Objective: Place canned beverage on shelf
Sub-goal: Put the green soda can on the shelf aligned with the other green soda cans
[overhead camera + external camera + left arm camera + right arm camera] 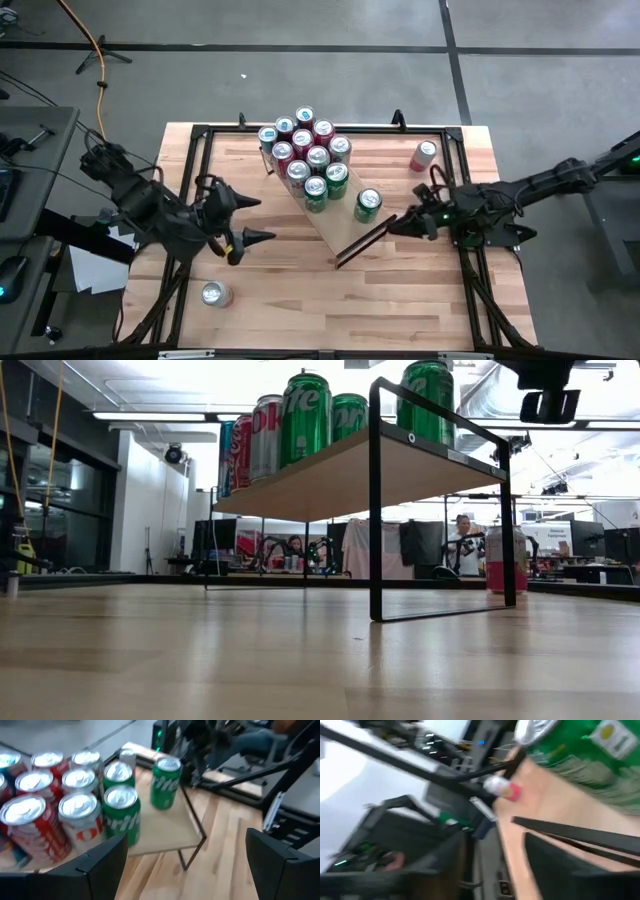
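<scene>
1. My counter (300,300) is striped butcher-block wood.
2. On it stands the shelf (335,235), a pale plank on a thin black frame.
3. The shelf carries a cluster of cans (305,150) and one green can (367,204) standing apart.
4. Directly on the counter: a pink can (423,155) and a silver-topped can (215,294).

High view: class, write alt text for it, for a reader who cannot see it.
Eleven cans crowd a pale-wood shelf at the table's middle, a green can nearest the right gripper standing apart on the shelf. The left gripper waits open, left of the shelf; a pink can and a silver-topped can stand on the table.
</scene>
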